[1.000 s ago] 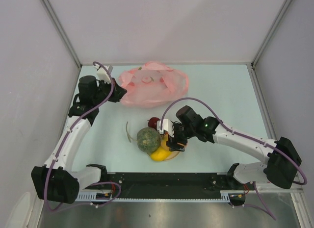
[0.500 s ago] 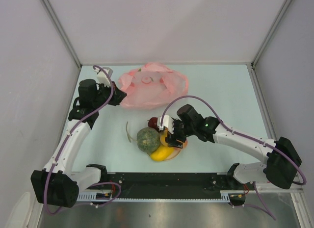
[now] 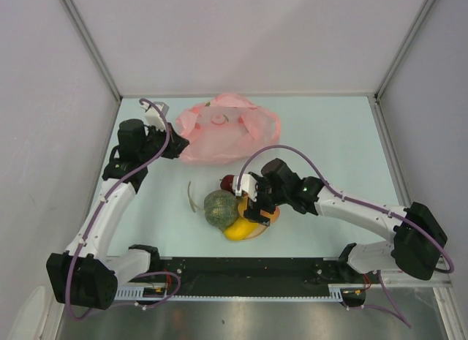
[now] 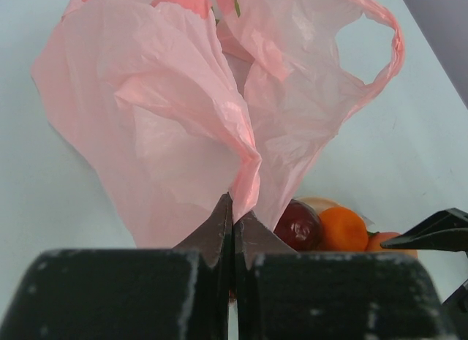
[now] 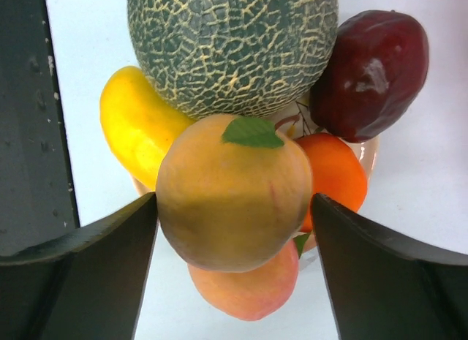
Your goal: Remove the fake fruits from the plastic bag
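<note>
The pink plastic bag point(image 3: 227, 128) lies crumpled at the back of the table. My left gripper point(image 3: 179, 144) is shut on a fold of the bag's left edge, seen pinched in the left wrist view point(image 4: 234, 208). The fruits are piled on a cream plate point(image 5: 369, 153): netted melon point(image 5: 234, 47), dark red apple point(image 5: 369, 73), orange point(image 5: 336, 172), yellow oblong one point(image 5: 135, 124), and a peach-coloured one point(image 5: 248, 292). My right gripper point(image 3: 254, 207) hovers over the pile with its fingers touching both sides of another peach-coloured fruit point(image 5: 234, 197), on top of the others.
A thin curved beige strip point(image 3: 190, 196) lies left of the melon. Grey walls enclose the table on the left, back and right. A black rail point(image 3: 241, 270) runs along the near edge between the arm bases.
My right gripper has moved slightly left and down over the plate with the peach-coloured fruit. My left arm shifted a little, still pinching the bag.
</note>
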`<action>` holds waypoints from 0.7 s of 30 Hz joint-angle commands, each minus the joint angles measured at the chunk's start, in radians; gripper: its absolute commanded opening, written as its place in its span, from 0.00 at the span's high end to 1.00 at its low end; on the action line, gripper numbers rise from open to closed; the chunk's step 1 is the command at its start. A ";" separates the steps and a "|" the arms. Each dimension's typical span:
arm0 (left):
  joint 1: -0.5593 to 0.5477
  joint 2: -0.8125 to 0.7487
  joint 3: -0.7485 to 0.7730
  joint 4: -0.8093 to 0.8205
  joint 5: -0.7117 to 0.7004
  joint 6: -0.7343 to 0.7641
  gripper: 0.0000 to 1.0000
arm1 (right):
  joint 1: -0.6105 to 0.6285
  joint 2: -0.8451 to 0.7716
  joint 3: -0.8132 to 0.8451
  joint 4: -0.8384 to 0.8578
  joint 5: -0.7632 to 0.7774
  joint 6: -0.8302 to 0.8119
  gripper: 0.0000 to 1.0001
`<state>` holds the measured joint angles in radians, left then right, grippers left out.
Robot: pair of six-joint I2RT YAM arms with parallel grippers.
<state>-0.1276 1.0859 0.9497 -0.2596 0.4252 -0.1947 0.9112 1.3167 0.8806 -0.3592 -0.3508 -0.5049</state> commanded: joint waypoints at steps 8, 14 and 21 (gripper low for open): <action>0.005 -0.007 0.006 -0.013 0.012 0.023 1.00 | -0.096 -0.071 0.133 -0.044 0.087 0.181 0.00; 0.003 -0.018 0.047 -0.262 0.049 0.220 1.00 | -0.336 -0.100 0.207 -0.041 0.062 0.380 0.00; 0.002 -0.012 0.069 -0.429 -0.054 0.492 1.00 | -0.488 -0.063 0.205 0.045 0.124 0.436 0.00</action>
<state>-0.1276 1.0859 0.9752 -0.5983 0.4362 0.1173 0.4713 1.2373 1.0649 -0.3729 -0.2523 -0.1482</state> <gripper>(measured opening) 0.008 0.994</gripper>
